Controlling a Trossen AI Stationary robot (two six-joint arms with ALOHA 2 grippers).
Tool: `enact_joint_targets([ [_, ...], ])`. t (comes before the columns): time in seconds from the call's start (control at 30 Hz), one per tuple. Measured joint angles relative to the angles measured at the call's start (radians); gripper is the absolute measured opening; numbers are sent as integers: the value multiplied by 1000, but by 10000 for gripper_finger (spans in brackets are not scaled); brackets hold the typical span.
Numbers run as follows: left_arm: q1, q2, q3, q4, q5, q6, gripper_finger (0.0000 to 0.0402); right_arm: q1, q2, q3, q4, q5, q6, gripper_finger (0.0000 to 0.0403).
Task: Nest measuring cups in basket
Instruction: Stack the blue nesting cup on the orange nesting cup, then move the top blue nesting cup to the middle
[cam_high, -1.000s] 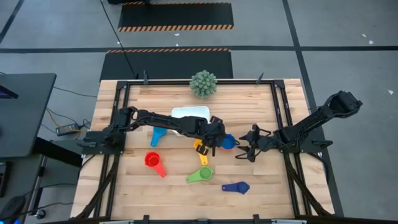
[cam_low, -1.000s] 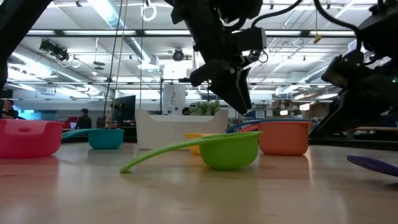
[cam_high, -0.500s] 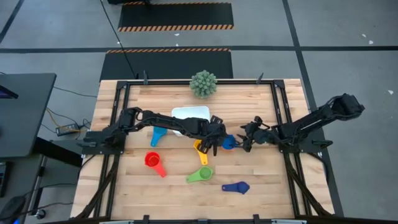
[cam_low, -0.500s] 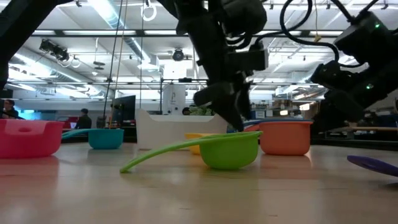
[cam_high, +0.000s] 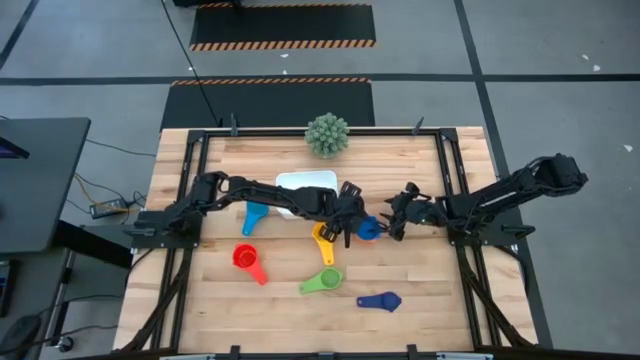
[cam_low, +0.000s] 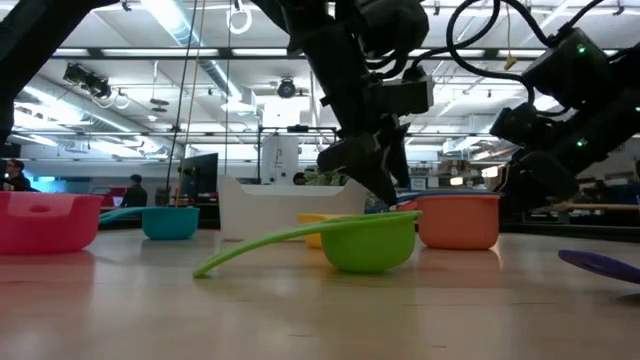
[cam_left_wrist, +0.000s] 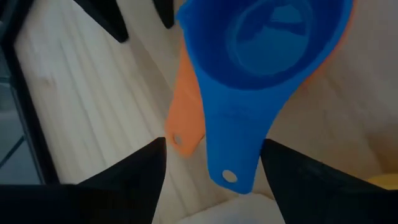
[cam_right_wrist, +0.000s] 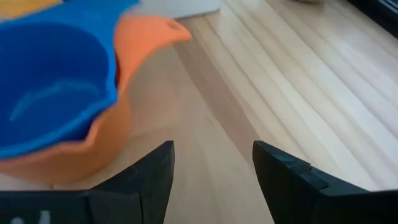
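**Inspector:** Item one — the blue cup (cam_left_wrist: 267, 43) sits nested inside the orange cup (cam_left_wrist: 186, 115), handles fanned slightly apart, on the table right of the yellow cup (cam_high: 322, 235) and below the basket (cam_high: 306, 183). The left gripper (cam_high: 348, 226) hangs just above the pair's handles with its jaws spread and nothing between them.

**Assistant:** And the right gripper (cam_high: 396, 220)?

**Inspector:** Just beside the stack on its far side, fingers parted, empty.

**Assistant:** Advice for the step?

**Inspector:** My judgement: take both handles together, or the orange one beneath, so the stack lifts as one; close squarely, since a skewed pinch could tip the blue cup out. Only one arm should go in.

**Assistant:** The count?

**Inspector:** Seven cups — blue, orange, yellow, a light blue cup (cam_high: 252, 219), a red cup (cam_high: 246, 259), a green cup (cam_high: 323, 281), a dark blue cup (cam_high: 380, 300). One basket, with no cup visible in it. One spiky green plant (cam_high: 327, 134). Two arms.
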Motion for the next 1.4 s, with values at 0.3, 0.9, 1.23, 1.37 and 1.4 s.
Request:
enact_joint_targets([
  [0.3,11,14,0,67,20,46,265,-38,0,0,78,-82,-74,224],
  [0.9,52,32,0,190,21,146,265,-91,48,1,167,-189,-145,224],
  [1.23,43,32,0,133,-21,156,265,-91,19,0,124,-157,-136,224],
  [1.37,46,32,0,100,-21,145,265,-91,0,0,85,-131,-114,224],
  [1.4,49,32,0,102,-21,145,265,-91,0,0,85,-131,-112,224],
])
